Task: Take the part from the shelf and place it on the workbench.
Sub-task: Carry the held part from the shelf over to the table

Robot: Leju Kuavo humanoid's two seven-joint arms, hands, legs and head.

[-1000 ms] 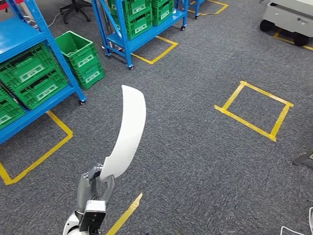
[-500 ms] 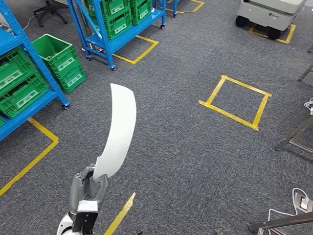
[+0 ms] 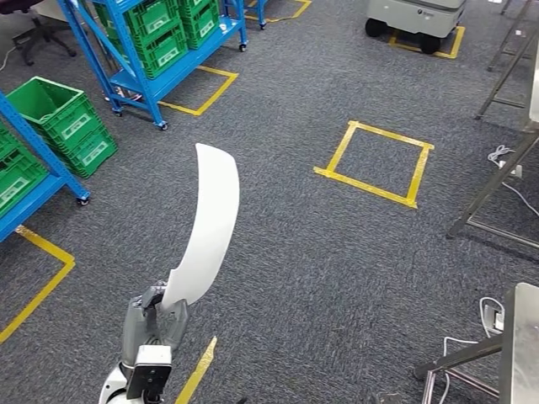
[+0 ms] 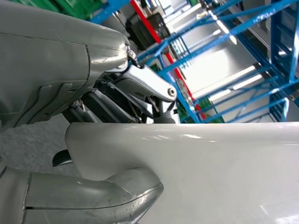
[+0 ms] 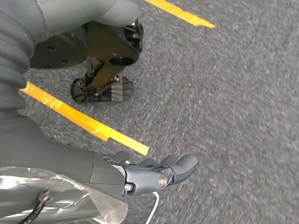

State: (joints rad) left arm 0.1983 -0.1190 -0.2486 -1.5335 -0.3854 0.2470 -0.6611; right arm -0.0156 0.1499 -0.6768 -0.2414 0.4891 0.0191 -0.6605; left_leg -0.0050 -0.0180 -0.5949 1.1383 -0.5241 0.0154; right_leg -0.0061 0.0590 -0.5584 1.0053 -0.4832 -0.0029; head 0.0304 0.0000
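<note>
While the view has swung right, left robot hand (image 3: 154, 324) still grasping white curved part (image 3: 208, 225), right robot hand (image 5: 155, 171) loose, empty.

The white part (image 4: 197, 172) stays inside the head picture, so its far end is in view. The left hand (image 3: 154, 320) covers its bottom end. The desk (image 3: 522, 345) is cut off.

One white curved part (image 3: 210, 227) is in view, plus two blue shelf racks (image 3: 136, 80), several green crates (image 3: 63, 122), one complete yellow floor square (image 3: 375, 164) and one grey cart (image 3: 413, 17).
</note>
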